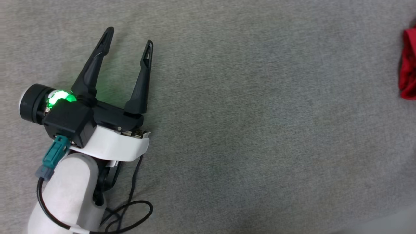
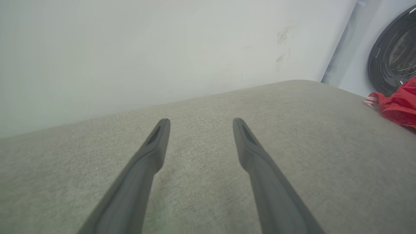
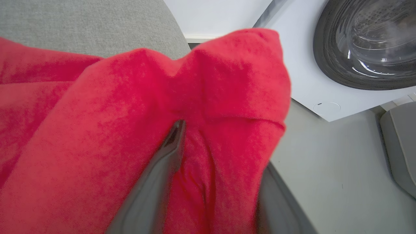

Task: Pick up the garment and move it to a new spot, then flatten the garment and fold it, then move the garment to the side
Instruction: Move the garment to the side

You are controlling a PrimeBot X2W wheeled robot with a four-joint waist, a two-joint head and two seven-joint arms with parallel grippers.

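The garment (image 1: 409, 65) is a bunched red cloth at the far right edge of the head view, lying on the grey fabric surface (image 1: 260, 130). In the left wrist view the garment (image 2: 398, 104) shows red with a bit of red-white striped trim; its letters and number are hidden. Up close, the garment (image 3: 97, 130) is draped over one finger of my right gripper (image 3: 195, 125), which is open near the surface's edge. My left gripper (image 1: 130, 36) hovers open and empty over the left of the surface, far from the cloth; its spread fingers (image 2: 156, 146) hold nothing.
A white washing machine with a dark round door (image 3: 367, 45) stands just beyond the surface's corner, also seen as the door (image 2: 395, 52). A pale wall (image 2: 162, 48) runs behind the surface. Pale floor (image 3: 341, 178) lies below, with a grey object (image 3: 401, 146) at the right.
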